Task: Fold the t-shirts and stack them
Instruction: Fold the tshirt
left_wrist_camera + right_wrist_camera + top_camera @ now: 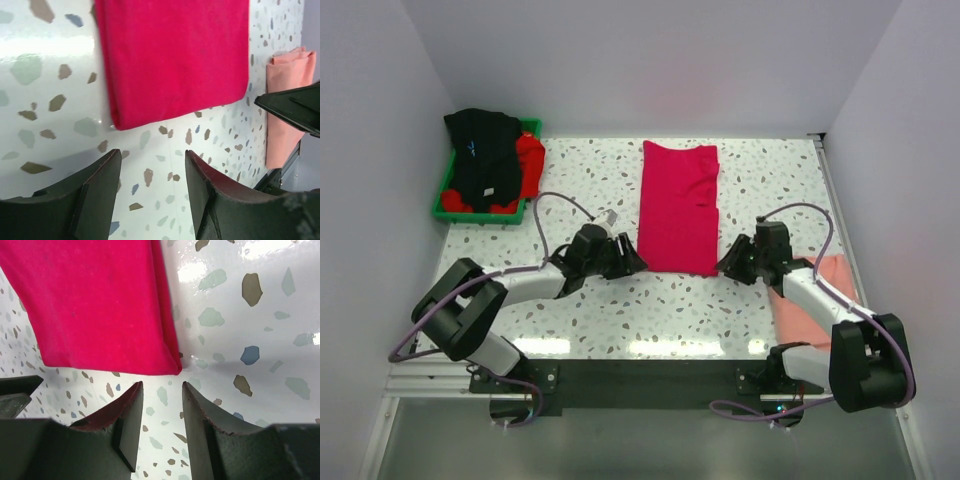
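A crimson-pink t-shirt (678,206) lies folded into a long strip in the middle of the table. My left gripper (632,262) stands open just off its near left corner (150,100), with only table between the fingers (102,185). My right gripper (728,264) is open beside the near right corner (100,315), nothing held. A salmon-pink t-shirt (810,300) lies folded at the right edge, partly under my right arm; it also shows in the left wrist view (285,100). A black t-shirt (485,155) and a bright red one (528,165) lie heaped in the green tray.
The green plastic tray (448,210) sits at the far left corner. White walls close in the table on the left, back and right. The speckled tabletop (650,310) is bare on the near side of the crimson-pink t-shirt.
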Controlling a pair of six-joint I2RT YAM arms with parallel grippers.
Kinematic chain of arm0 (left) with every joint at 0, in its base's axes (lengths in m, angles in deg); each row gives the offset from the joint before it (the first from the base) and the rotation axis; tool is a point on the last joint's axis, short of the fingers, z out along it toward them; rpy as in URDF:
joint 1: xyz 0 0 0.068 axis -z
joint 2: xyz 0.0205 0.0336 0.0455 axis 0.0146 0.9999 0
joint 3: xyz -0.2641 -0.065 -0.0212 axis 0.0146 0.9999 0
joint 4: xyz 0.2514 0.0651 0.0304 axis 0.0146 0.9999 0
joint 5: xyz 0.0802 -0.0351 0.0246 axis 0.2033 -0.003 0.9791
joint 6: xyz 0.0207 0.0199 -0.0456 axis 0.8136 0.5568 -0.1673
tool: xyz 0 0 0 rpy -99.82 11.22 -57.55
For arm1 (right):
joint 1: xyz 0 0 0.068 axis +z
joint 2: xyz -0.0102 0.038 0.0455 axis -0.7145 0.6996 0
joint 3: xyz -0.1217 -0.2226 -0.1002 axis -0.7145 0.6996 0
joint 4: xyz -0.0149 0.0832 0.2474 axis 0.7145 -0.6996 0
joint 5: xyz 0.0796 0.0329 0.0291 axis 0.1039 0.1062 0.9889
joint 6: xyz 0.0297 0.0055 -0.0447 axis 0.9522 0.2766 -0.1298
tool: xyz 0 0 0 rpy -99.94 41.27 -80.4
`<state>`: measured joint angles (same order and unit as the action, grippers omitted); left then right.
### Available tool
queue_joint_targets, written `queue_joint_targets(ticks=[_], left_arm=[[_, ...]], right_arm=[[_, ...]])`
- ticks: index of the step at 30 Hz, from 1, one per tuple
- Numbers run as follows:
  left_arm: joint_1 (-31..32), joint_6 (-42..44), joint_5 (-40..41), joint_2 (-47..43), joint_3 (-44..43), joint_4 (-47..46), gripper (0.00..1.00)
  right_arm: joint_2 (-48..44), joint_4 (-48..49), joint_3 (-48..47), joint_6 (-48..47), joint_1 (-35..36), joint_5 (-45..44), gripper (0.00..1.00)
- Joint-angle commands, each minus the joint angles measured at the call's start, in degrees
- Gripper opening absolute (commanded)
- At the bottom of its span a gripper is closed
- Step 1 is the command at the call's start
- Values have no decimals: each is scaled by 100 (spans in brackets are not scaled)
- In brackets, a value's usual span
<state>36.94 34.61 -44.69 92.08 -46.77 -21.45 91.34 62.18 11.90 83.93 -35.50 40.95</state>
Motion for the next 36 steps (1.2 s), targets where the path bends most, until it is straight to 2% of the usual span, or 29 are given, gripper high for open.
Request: queue_joint_targets(ticks=[1, 8, 11, 15, 22, 28, 32, 34, 35, 36], left_arm=[[-95, -103, 55, -109, 237, -225, 59], [-122, -278, -182, 392, 272, -726, 59], [-122, -340, -165, 638, 272, -875, 55], [-122, -375, 177, 797, 281, -832, 48], [-113, -401, 626, 911, 176, -621, 46], [-122, -428, 749, 1104, 18, -542, 46], [-122, -393, 732, 1271, -149, -480, 39], [-113, -367, 706, 1263, -185, -471, 29], [-113, -366, 679, 1228, -185, -445, 15], [-113, -366, 670, 1201, -185, -419, 9]], right_arm=[[48, 59, 77, -26, 0, 172, 42], [365, 418, 191, 97, -9, 146, 45], [575, 568, 244, 141, 0, 172, 45], [848, 832, 288, 220, 0, 181, 44], [1077, 1104, 306, 387, 0, 102, 43], [1270, 1271, 314, 422, 9, 84, 38], [1437, 1351, 227, 422, 9, 163, 29], [1455, 1316, 174, 370, 9, 207, 25], [1420, 1263, 139, 352, 0, 233, 19], [1394, 1228, 121, 326, 9, 260, 17]])
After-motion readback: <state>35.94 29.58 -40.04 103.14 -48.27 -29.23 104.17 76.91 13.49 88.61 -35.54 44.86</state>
